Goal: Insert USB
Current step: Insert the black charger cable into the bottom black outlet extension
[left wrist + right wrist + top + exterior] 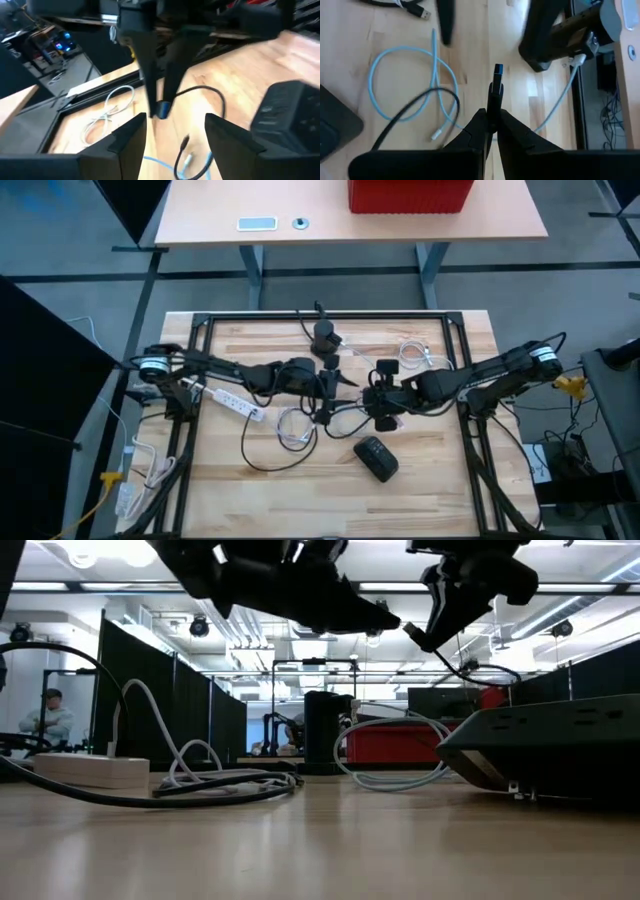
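Now we pinch the black USB plug with the blue tip in our right end effector, held up above the wooden bench so it can go in. Our left end effector is about half open, just beside.

Both arms are matte black with silver-grey rings at the base joints. The left gripper has 2 broad, flat, angular black fingers. The right gripper has 2 black fingers tapering to narrow tips.
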Robot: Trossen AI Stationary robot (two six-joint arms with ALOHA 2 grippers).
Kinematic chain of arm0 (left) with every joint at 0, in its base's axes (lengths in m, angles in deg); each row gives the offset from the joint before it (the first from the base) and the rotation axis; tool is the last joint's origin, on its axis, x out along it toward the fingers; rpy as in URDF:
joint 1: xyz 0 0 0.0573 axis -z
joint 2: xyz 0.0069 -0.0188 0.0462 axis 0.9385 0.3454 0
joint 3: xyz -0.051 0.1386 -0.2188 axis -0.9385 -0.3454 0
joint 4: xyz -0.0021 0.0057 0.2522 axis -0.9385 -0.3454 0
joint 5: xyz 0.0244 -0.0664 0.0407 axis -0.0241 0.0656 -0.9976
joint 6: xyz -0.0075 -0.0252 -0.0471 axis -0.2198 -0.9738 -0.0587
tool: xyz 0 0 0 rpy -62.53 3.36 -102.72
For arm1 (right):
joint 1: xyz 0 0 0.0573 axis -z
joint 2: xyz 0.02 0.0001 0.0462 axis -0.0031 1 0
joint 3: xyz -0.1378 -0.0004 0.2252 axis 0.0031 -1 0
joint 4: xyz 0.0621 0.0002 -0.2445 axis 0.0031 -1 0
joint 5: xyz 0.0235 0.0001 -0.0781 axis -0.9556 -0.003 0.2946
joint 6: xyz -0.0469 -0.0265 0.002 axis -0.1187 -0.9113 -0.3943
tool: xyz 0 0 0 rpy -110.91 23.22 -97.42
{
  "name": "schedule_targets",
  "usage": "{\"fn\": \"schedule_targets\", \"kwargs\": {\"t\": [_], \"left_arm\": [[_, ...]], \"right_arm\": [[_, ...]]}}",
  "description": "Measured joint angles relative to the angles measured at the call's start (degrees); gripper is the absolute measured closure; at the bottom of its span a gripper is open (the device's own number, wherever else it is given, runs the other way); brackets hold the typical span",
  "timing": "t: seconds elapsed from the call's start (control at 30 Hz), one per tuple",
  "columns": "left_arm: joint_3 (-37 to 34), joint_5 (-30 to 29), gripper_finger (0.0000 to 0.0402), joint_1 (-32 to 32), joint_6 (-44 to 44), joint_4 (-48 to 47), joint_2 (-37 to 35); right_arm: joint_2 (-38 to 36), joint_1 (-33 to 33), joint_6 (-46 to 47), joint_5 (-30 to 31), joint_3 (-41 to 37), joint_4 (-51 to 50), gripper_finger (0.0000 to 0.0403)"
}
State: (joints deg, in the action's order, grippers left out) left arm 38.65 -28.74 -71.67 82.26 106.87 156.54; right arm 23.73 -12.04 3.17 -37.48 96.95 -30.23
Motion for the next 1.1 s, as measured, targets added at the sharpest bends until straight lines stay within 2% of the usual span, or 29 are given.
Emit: {"fn": "schedule_targets", "kwargs": {"t": [0.17, 0.77, 0.9, 1.03, 1.1], "left_arm": [[0.93, -0.20, 0.0219, 0.26, 1.70, 0.29, 0.92], [0.99, -0.63, 0.0308, 0.36, 5.25, 6.25, 3.90], [0.99, -0.64, 0.0340, 0.36, 5.62, 7.05, 3.90], [0.99, -0.70, 0.0391, 0.36, 6.13, 6.75, 3.88], [0.99, -1.96, 0.0394, 0.40, 6.15, 6.80, 3.88]], "right_arm": [[0.05, -0.16, 1.41, -0.08, -0.07, 0.29, 0.0387], [0.27, -0.29, 2.08, -0.08, -0.07, 2.39, 0.0387], [0.27, -0.29, 2.09, -0.08, -0.07, 2.43, 0.0387], [0.27, -0.29, 2.04, -0.11, -0.07, 2.79, 0.0387], [0.27, -0.27, 2.04, -0.07, -0.07, 2.78, 0.0388]]}}
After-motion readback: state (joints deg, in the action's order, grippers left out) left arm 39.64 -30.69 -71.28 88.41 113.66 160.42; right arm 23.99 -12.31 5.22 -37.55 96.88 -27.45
